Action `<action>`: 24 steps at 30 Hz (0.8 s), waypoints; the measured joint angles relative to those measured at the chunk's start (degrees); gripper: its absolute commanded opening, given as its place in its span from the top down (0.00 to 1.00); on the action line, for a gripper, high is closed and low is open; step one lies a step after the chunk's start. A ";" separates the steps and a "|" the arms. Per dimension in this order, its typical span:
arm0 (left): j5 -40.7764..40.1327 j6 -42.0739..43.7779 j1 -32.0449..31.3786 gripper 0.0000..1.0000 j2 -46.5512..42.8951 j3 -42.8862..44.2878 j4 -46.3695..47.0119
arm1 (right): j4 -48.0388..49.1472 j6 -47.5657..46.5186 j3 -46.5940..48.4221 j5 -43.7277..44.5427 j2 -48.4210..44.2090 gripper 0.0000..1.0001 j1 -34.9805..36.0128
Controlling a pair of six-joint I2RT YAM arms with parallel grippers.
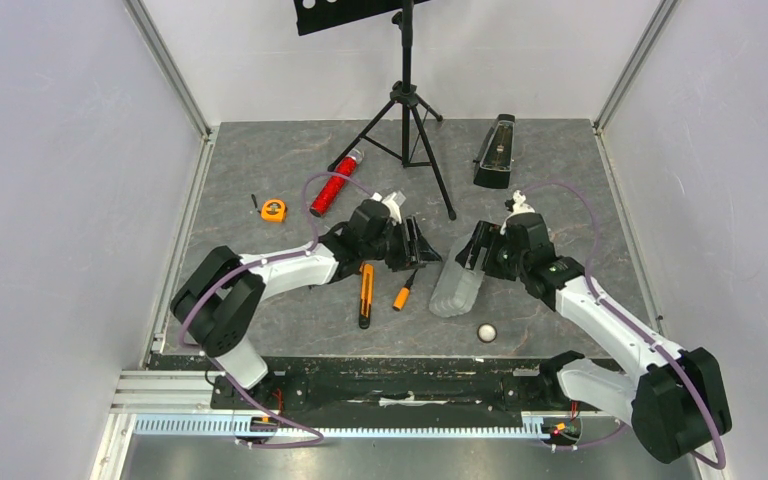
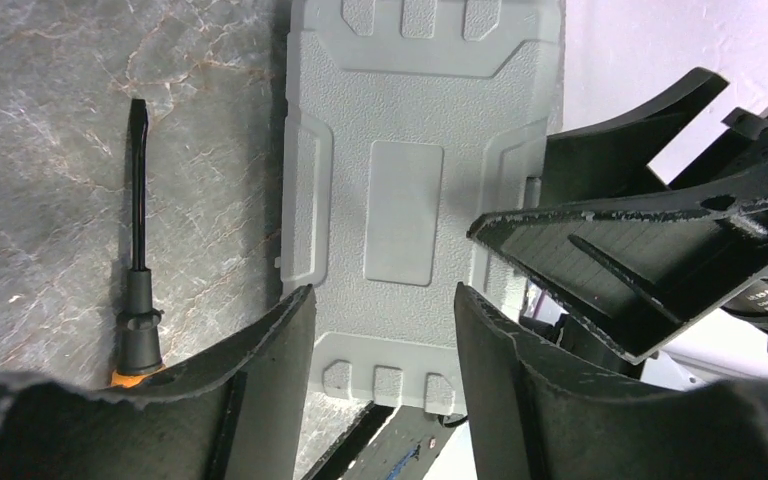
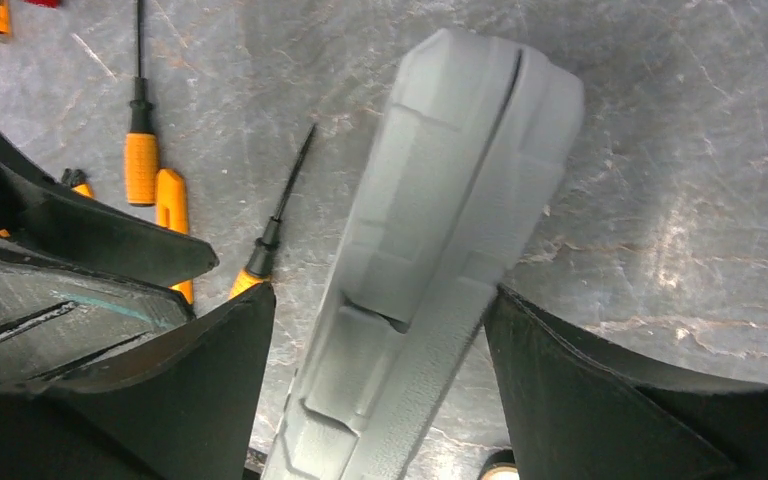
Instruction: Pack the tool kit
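The tool kit's grey case (image 1: 456,288) is shut and stands tilted on its edge mid-table, between both grippers. My left gripper (image 1: 418,245) is open, its fingers (image 2: 260,385) facing the case's broad side (image 2: 400,180) without holding it. My right gripper (image 3: 380,295) is open and straddles the case's narrow edge (image 3: 430,250); its right finger touches the case, while the left finger stands apart. Loose on the table lie an orange knife (image 1: 366,296), an orange-handled screwdriver (image 1: 402,294), a second screwdriver (image 3: 140,130) and a tape measure (image 1: 273,209).
A red glittery cylinder (image 1: 335,183), a music stand's tripod (image 1: 407,110) and a black metronome (image 1: 495,150) stand at the back. A small white ball (image 1: 486,332) lies near the front edge, just right of the case. White walls close in both sides.
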 measured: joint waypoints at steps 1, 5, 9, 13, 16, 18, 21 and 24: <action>0.04 0.00 -0.20 0.47 0.42 0.00 0.24 | 0.00 0.44 -0.26 0.00 0.02 0.23 0.13; 0.07 0.02 -1.60 0.49 2.99 1.05 0.02 | 0.17 1.29 -0.39 0.15 0.28 0.32 0.46; 0.09 0.02 -2.64 0.49 4.79 2.01 -0.57 | 2.49 2.21 -2.45 0.17 0.20 0.48 0.57; -0.20 0.07 -2.71 0.49 4.79 2.97 -1.46 | 8.39 3.23 -5.75 -2.80 -0.72 0.66 -1.84; -0.42 0.31 -2.71 0.49 4.79 4.31 -2.58 | 16.50 4.17 -10.86 -8.26 -1.70 0.68 -6.75; -0.55 0.74 -2.71 0.49 4.81 5.53 -3.76 | 22.99 5.16 -14.21 -12.24 -1.31 0.67 -9.97; -0.90 1.68 -2.71 0.49 5.27 7.69 -5.46 | 32.20 6.16 -16.68 -17.00 2.51 0.65 -12.52; -1.75 3.23 -2.71 0.49 6.78 11.06 -8.24 | 41.59 8.11 -18.71 -20.68 7.39 0.62 -13.35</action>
